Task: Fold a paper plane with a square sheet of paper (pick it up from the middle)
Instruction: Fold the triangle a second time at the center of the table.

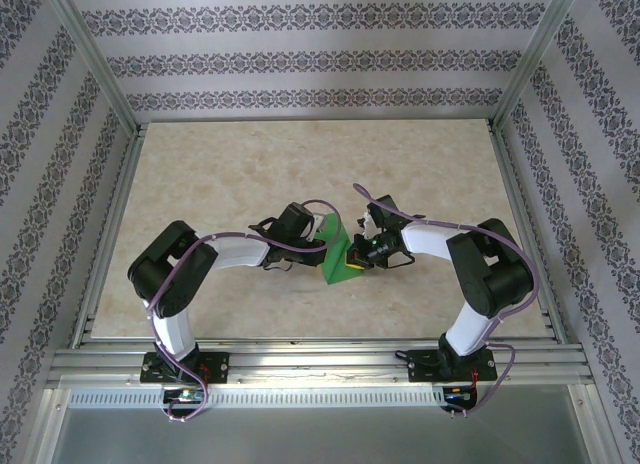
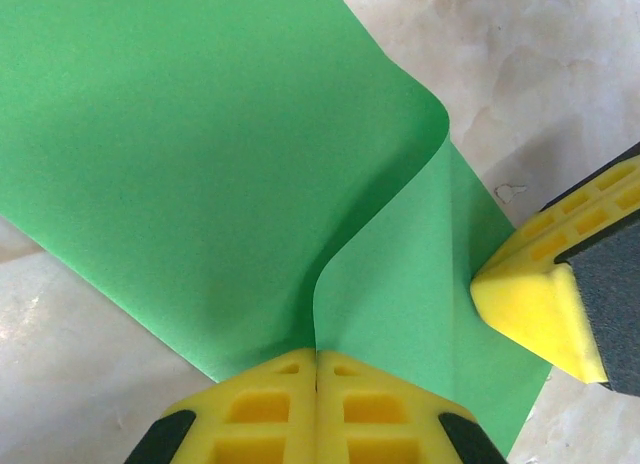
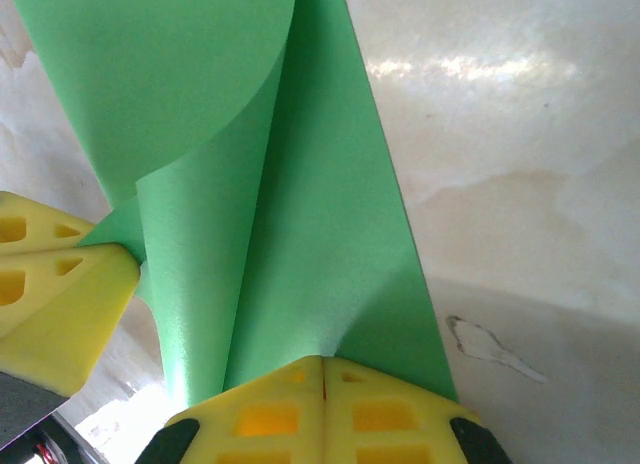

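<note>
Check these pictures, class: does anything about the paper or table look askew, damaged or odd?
The square sheet of paper, pinched by the left gripper and the right gripper, bulges in a loose curl, not a flat crease. No tear shows. A faint mark stains the table.

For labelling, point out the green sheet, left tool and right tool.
green sheet (image 2: 200,154), left wrist view, flat upper panel.
left tool (image 2: 317,358), left wrist view, fingertip seam.
right tool (image 3: 323,364), right wrist view, fingertip seam.

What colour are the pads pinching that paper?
Bright yellow pads pinch the green paper; clearest in left wrist view.
</note>
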{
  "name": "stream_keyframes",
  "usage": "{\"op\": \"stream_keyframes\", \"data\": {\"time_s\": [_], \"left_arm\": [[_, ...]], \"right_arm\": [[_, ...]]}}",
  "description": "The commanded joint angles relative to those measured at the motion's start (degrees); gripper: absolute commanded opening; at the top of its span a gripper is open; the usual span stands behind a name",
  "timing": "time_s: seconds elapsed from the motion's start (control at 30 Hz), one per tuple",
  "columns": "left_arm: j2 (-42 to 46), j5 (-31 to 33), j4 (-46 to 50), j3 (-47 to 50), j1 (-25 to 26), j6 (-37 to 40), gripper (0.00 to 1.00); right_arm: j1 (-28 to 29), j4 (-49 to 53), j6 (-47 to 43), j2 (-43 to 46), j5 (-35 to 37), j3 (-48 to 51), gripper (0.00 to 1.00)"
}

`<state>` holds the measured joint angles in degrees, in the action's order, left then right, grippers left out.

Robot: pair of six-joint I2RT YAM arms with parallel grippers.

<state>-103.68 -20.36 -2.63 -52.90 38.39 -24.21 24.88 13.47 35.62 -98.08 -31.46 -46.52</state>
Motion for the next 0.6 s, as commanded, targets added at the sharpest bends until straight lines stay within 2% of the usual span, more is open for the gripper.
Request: {"op": "stream_keyframes", "data": {"time_s": [0.0, 0.57], "left_arm": [[-1.40, -0.39, -0.93, -1.18, -0.69, 1.34, 0.00], [-1.76, 0.02, 0.15, -2.35, -0.70, 2.21, 0.00]], "right_arm": [[0.08, 3.89, -0.75, -2.64, 3.07, 1.00, 0.00], [0.08, 4.04, -0.90, -3.07, 2.81, 1.08, 0.00]]}}
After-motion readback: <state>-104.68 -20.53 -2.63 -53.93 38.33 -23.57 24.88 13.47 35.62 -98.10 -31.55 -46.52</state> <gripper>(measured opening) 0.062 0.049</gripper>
